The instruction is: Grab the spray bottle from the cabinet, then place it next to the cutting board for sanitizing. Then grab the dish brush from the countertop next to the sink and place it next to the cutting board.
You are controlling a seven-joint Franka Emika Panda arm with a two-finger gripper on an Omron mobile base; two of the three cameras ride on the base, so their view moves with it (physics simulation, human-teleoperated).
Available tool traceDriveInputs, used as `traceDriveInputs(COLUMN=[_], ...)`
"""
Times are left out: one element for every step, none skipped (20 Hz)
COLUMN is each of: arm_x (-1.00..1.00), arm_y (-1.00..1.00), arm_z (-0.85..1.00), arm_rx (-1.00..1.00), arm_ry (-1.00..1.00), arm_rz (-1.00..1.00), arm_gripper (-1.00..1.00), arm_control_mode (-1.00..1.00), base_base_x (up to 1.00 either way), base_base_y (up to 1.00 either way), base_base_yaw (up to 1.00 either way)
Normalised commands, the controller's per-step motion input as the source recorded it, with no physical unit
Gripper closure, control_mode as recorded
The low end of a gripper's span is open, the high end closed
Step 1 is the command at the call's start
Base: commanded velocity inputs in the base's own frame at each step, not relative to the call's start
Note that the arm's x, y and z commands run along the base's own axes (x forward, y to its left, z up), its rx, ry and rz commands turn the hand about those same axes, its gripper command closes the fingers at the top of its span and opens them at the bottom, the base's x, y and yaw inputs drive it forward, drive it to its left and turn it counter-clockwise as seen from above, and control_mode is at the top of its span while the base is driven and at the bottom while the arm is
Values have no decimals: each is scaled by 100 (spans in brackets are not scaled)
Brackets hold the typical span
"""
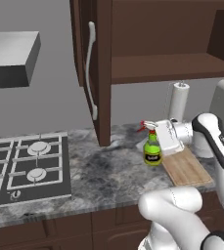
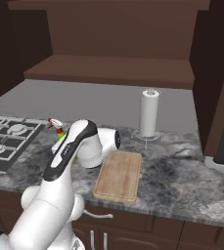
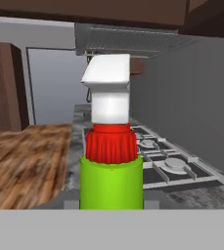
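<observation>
Spray bottle (image 1: 153, 149): out of the cabinet (image 1: 133, 44), upright at the cutting board's (image 1: 186, 167) left edge, just over the worktop (image 1: 103, 171).
Pincer (image 1: 158, 137): clamped on its neck.
Left: release; dish brush untouched.

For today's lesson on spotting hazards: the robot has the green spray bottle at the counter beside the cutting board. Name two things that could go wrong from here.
1. The spray bottle sits low by the cutting board's left edge; if its base lands partly on the board, it might tip once released.
2. The gripper holds it high, near the neck, so pulling back sideways could drag or topple it, possibly towards the stove.
</observation>
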Motion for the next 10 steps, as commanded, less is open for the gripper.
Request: traceDriveInputs(arm_x=[40,42,36,39,36,36,33,39,43,42], arm_y=[0,0,0,0,0,0,0,0,0,-1], arm_z=[-44,-44,-41,-41,-44,-45,-36,-39,-39,-37], arm_rx=[0,0,0,0,0,0,0,0,0,0], arm_ry=[0,0,0,0,0,0,0,0,0,0], arm_rz=[3,3,3,4,5,5,6,6,6,6], arm_gripper=[100,100,100,100,100,100,100,100,100,100], arm_control_mode=[-100,-100,-100,-100,-100,-100,-100,-100,-100,-100], base_base_x=[0,0,0,0,0,0,0,0,0,0], base_base_y=[0,0,0,0,0,0,0,0,0,0], base_base_yaw=[0,0,0,0,0,0,0,0,0,0])
